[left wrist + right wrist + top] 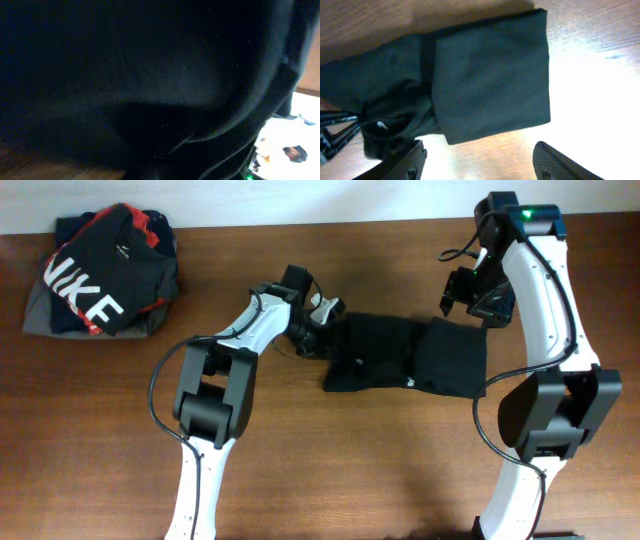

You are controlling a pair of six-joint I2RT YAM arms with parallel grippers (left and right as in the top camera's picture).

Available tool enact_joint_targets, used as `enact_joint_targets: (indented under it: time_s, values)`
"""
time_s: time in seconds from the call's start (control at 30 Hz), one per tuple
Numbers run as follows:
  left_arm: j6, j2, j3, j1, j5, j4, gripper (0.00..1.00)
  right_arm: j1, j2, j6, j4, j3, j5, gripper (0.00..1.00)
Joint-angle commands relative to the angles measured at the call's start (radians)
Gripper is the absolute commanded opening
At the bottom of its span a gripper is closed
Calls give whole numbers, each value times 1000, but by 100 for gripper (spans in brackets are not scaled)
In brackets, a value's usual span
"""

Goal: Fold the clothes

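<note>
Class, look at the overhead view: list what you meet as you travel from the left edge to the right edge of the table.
garment pile with NIKE lettering → left arm → left gripper → black T-shirt → right arm

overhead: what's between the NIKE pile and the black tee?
Bare table, then the left arm, with the left gripper shut on the bunched left edge of the black tee. Nothing else lies there. The overhead view shows it.

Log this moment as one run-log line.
left gripper: shut on black T-shirt, bunched end | right gripper: open, empty, off the shirt | shirt: one end folded over
</note>
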Motion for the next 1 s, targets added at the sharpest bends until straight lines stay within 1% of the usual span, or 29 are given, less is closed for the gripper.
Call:
enact_joint_targets:
  time_s: [0.0,0.13,0.27,0.4,0.63,0.7,0.87,0.97]
  values:
    - [4,76,-41,-14,-129,-10,0,-2,-19,-18,-8,8,24,73]
    - [4,76,-17,8,-136,-36,0,-1,-19,-18,-17,8,49,73]
    - [6,76,44,61,-231,-124,0,-2,-19,-18,-30,8,77,73]
    - [35,76,110,114,-293,-196,0,-2,-19,-18,-31,8,82,73]
    - [77,76,250,240,-415,-373,0,-2,-19,-18,-30,8,82,73]
    - [109,76,300,277,-439,-433,0,-1,-18,-18,-29,8,82,73]
    - [124,76,439,327,-509,-559,1,1,4,-18,-26,2,81,72]
    - [158,76,537,340,-512,-629,0,7,13,-18,10,-42,58,65]
